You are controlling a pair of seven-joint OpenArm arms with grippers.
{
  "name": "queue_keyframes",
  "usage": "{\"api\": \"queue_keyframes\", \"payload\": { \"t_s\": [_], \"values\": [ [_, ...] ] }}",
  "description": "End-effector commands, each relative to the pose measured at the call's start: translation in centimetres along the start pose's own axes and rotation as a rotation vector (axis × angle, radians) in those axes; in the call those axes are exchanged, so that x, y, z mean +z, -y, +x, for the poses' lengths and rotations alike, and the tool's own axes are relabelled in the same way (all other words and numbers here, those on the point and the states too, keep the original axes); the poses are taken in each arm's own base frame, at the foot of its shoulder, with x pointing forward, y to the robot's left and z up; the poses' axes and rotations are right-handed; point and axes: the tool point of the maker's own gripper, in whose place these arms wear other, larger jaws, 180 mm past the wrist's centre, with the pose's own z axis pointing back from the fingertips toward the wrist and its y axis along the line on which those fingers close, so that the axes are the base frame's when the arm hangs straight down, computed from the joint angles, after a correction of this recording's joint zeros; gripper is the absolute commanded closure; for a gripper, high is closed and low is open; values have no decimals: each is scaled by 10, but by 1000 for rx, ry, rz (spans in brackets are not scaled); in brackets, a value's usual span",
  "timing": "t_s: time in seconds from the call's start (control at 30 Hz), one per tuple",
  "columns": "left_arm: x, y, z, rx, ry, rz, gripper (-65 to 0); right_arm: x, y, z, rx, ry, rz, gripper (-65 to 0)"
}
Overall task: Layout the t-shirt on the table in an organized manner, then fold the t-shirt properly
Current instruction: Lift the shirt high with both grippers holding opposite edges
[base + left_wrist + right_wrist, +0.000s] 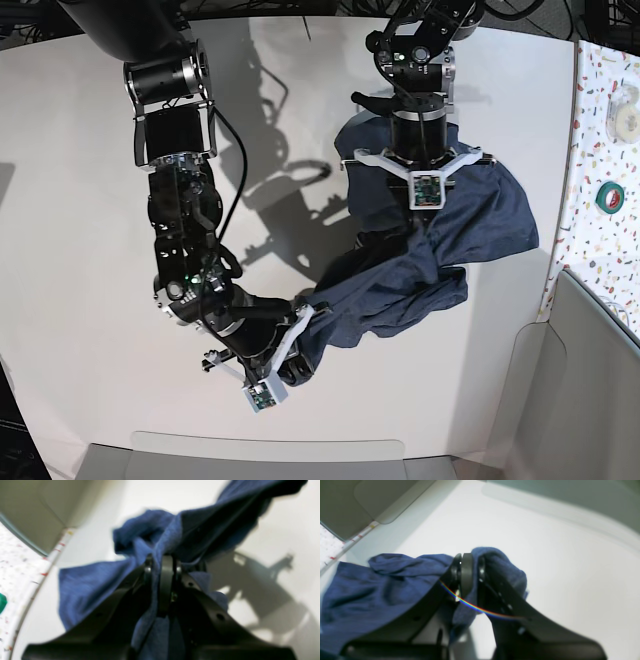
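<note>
The dark navy t-shirt lies bunched and twisted on the white table, pulled into a band between both arms. My left gripper is shut on a fold of the t-shirt, with cloth draping on both sides of the jaws. In the base view the left gripper is at the shirt's upper part, its tips buried in cloth. My right gripper is shut on the t-shirt at a bunched edge. In the base view the right gripper holds the lower-left end. No lettering shows.
A speckled strip runs along the right edge with a green tape roll and a white roll on it. A grey bin stands at the lower right, and a grey panel lines the near edge.
</note>
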Motion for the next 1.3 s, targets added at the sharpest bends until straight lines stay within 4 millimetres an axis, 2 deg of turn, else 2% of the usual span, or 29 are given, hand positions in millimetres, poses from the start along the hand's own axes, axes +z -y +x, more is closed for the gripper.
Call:
{"api": "queue_keyframes", "payload": {
  "t_s": [0.0,0.13,0.2,0.33,0.37,0.47,0.63,0.83,0.93,1.1,1.27],
  "values": [
    [1,-9,18,11,84,29,0,2,0,29,39,78,-16,-23],
    [4,-34,31,38,189,92,0,-4,-6,37,132,85,-85,-23],
    [5,-49,39,34,238,132,0,-6,-10,50,168,104,-119,-23],
    [8,-86,49,3,306,236,-39,-14,3,62,291,67,-205,-23],
    [8,-94,53,-3,323,260,-49,-18,-1,67,316,66,-198,-23],
    [9,-119,63,-20,363,332,-55,-29,-28,101,394,132,-128,-23],
    [10,-155,82,-39,421,442,-51,-37,-47,155,342,275,-102,-23],
    [8,-189,105,-19,473,550,-1,-54,-61,179,261,334,-10,-23],
    [11,-206,117,-12,508,605,0,-58,-66,186,239,361,26,-23],
    [17,-236,149,-11,603,684,0,-56,-62,216,228,468,36,-23],
    [28,-269,192,-20,720,745,0,-33,-64,279,225,614,59,-23]
  ]
}}
